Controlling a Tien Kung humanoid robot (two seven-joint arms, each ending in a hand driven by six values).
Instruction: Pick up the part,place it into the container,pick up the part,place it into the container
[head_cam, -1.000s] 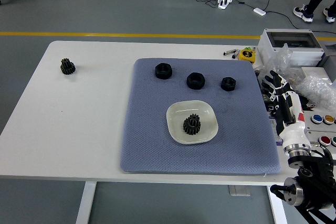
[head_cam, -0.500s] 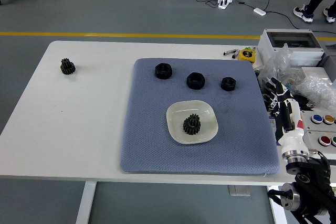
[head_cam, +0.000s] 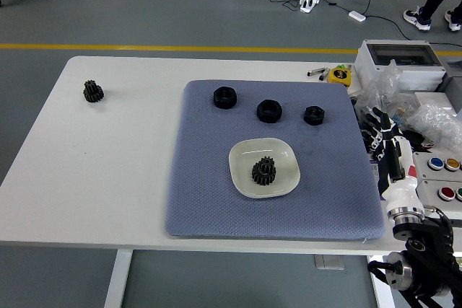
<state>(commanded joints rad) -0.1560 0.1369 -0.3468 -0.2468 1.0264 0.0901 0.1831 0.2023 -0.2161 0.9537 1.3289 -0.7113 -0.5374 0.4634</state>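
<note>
Grey floor w/ a yellow line runs behind the white table (head_cam: 108,178). Head view: blue-grey mat (head_cam: 216,192) covers the table's centre-right. On it, near centre, a white dish (head_cam: 242,171) holds one black gear (head_cam: 264,171). Three black nuts (head_cam: 269,111) sit in a row along the mat's far part, apart from each other. A second gear (head_cam: 92,91) stands alone far left on bare table, well apart from the mat. Right hand (head_cam: 382,131) is off the mat's right edge, held well up, fingers (head_cam: 373,122) spread and relaxed, holding nothing. Behind it: a grey box (head_cam: 397,59), plastic bags (head_cam: 433,117). Button panel (head_cam: 447,178) at right edge.
</note>
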